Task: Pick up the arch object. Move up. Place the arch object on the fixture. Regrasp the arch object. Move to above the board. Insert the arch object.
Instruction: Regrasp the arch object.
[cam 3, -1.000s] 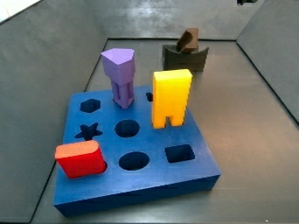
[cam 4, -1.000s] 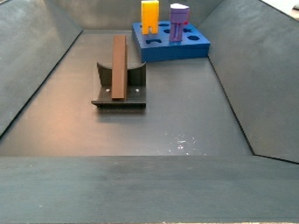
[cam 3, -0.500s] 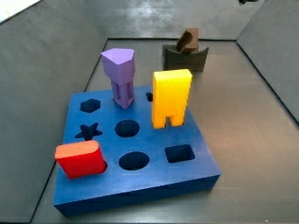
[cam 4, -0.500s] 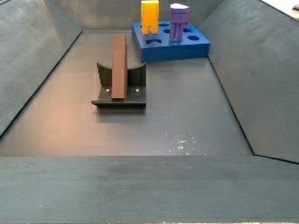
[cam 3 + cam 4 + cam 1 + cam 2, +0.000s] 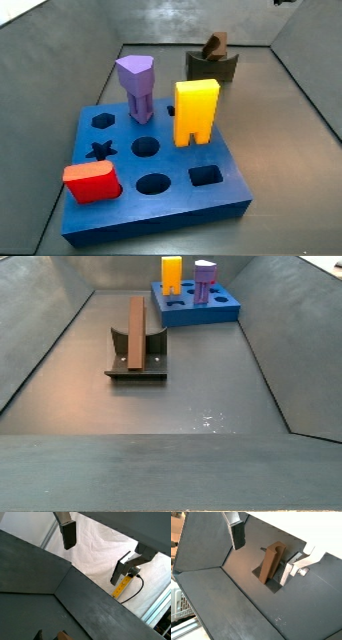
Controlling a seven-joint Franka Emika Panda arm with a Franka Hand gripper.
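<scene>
Currently the gripper [image 5: 268, 547] hangs high above the floor of the grey bin, its two fingers [image 5: 236, 534] spread wide and holding nothing; in both wrist views the gap between the pads is empty. It barely shows in a side view, only a dark tip at the upper edge.

Nearest below the gripper, seen through the open gap in a wrist view, the arch object [image 5: 270, 560] rests in the fixture [image 5: 271, 586]. In a side view the arch object [image 5: 135, 327] lies lengthwise along the cradle of the fixture [image 5: 138, 361], overhanging it at the far end; in the opposite side view only one brown end of the arch object [image 5: 215, 46] rises above the fixture [image 5: 210, 66].

Judged risk: the regrasp appears to be the step in hand. Should the gripper descend off-centre or rotated against the slim piece, one finger could strike the arch object or the fixture wall and tip the piece out of its cradle. A grip taken too near one end could let the piece swing, spoiling alignment for insertion.

Farther from the gripper, well apart from the fixture, stands the board [image 5: 227, 196]. Its holes hold a purple post [image 5: 136, 86], a yellow block [image 5: 195, 111] and a red block [image 5: 91, 181]; a hexagon, a star, two round holes and a square hole stand open. Which opening suits the arch object cannot be told; the tall yellow block and purple post could obstruct a low approach.
</scene>
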